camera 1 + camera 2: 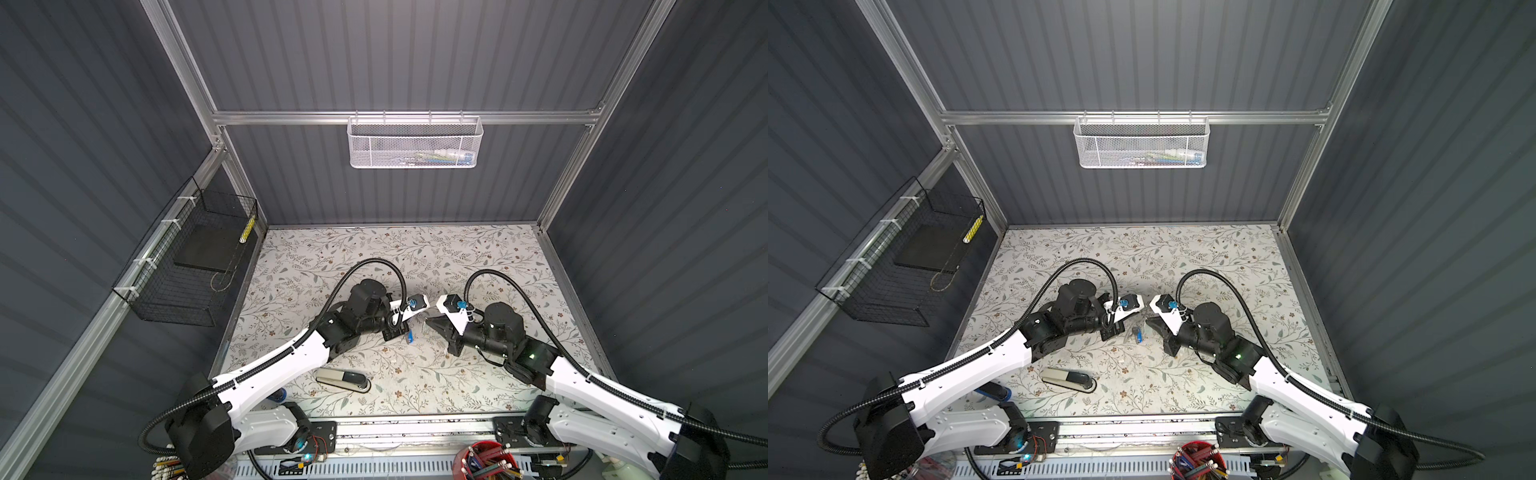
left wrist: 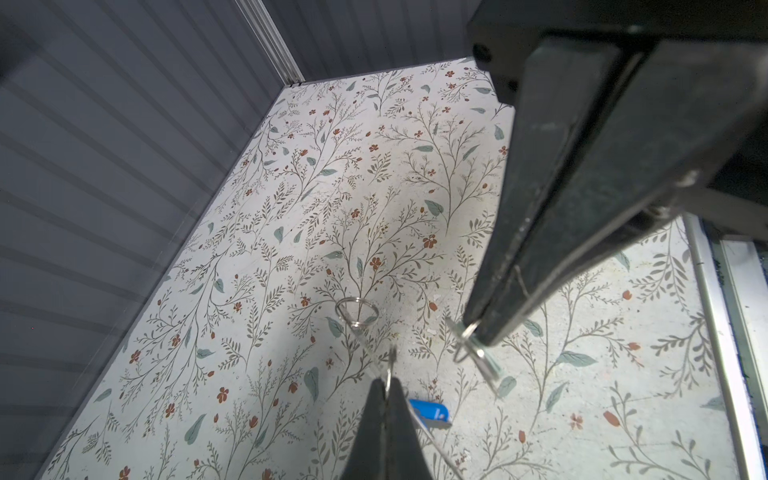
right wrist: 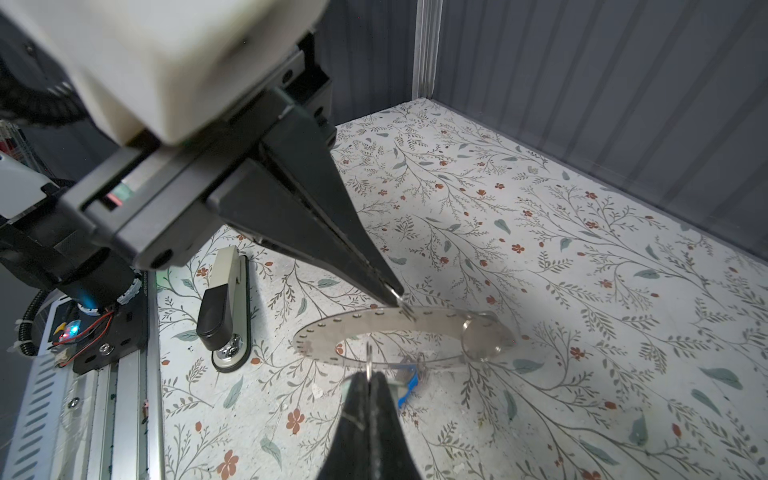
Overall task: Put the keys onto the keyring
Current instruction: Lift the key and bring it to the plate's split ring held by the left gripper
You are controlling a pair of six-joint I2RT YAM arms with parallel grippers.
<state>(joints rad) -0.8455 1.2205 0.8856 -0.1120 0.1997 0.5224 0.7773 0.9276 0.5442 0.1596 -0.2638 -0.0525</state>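
Toward the left of the bench's [image 1: 478, 257] front edge lies the stapler [image 3: 226, 307], which plays no part in the job. Over the middle of the bench the left gripper [image 3: 395, 293] has its fingers pressed together on the band of the keyring [image 3: 353, 322]. The keyring appears to be held clear of the surface, roughly level, between the two arms. Just under its band sits the blue-tagged key [image 2: 430, 412] — whether it already hangs from the keyring or only lies on the bench beneath it, I cannot tell. The right gripper [image 3: 370, 380] is likewise clamped tight, pinching a small split ring near the outer rim of the band. A second one sits on the band apart from both grippers, and that one at least appears to be on the keyring. My reading is that the task is well under way but not finished: the arms seem to be working rings onto the band, and the mint-tagged key I cannot make out anywhere, so its place is unsettled. Counted from left to right — one stapler, one left gripper, one keyring, two small split rings in all, one blue-tagged key in view and one right gripper.
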